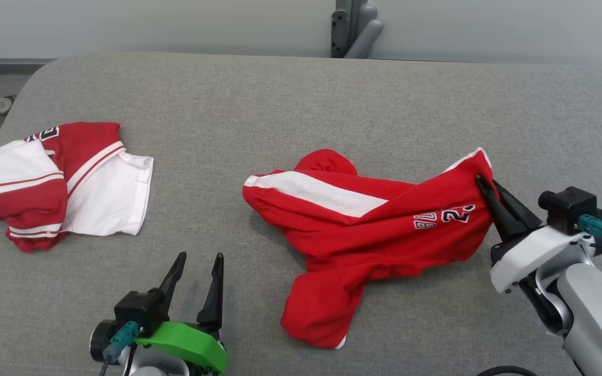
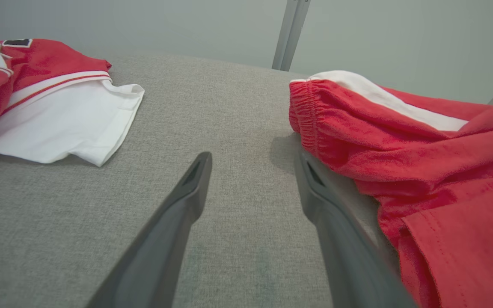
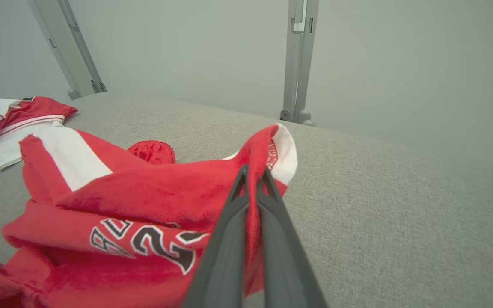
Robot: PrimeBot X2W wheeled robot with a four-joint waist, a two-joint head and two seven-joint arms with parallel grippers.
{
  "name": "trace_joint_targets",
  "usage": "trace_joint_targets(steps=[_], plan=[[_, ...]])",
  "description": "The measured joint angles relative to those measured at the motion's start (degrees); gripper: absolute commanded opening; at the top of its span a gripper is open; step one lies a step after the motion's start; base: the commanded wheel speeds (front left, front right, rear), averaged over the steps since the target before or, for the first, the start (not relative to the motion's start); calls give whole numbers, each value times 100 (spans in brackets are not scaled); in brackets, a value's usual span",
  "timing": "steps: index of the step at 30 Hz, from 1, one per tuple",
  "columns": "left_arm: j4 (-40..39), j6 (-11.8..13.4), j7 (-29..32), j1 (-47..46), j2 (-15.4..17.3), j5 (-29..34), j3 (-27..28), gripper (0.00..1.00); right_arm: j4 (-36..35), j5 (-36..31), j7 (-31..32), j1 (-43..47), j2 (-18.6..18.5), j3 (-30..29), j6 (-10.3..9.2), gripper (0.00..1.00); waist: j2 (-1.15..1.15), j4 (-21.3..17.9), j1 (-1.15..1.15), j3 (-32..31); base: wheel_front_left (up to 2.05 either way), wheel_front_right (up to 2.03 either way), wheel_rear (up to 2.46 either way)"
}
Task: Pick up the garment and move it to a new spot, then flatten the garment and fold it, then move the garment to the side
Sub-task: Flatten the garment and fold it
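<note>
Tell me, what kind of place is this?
Probably a robot test room, not a home: a grey padded table, a bare wall with a metal post behind it, and a red garment and shirt laid out.

Grey fabric surface [image 1: 280, 99]: red shorts [image 1: 363, 230], folded jersey [image 1: 71, 180]

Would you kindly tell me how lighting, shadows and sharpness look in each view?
Head view: soft, even light, no glare, a faint shadow under the red shorts. Left wrist view: the left gripper looks soft up close, with a darker shadow beneath the waistband. Right wrist view: the grey post leans, likely lens distortion, and cloth low beside the right gripper blurs.
</note>
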Motion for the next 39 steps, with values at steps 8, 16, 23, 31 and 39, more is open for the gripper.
trace_joint_targets(steps=[8, 16, 23, 31, 39], plan=[[155, 0, 0, -283, 0, -83, -126, 100, 1016, -824, 0, -13, 515, -1094, 0, 100, 0, -239, 0, 67, 0, 0, 0], [485, 0, 0, -939, 13, -200, -458, 100, 646, -1317, 0, 442, 1033, -1860, 0, 100, 0, -518, 0, 38, 0, 0, 0], [1365, 0, 0, -1891, 193, -995, -1058, 100, 460, -1348, 0, 599, 1209, -1827, 0, 100, 0, -835, 0, 100, 0, 0, 0], [1875, -1, 34, -2564, 436, -2370, -2086, 100, 350, -1348, 0, 647, 1308, -1753, 0, 100, 0, -1104, 0, 243, 0, 0, 0], [1982, 0, 113, -2926, 779, -3323, -2873, 0, 271, -1277, 1, 607, 1399, -1601, 0, 100, 0, -1219, 0, 346, 0, 0, 0]])
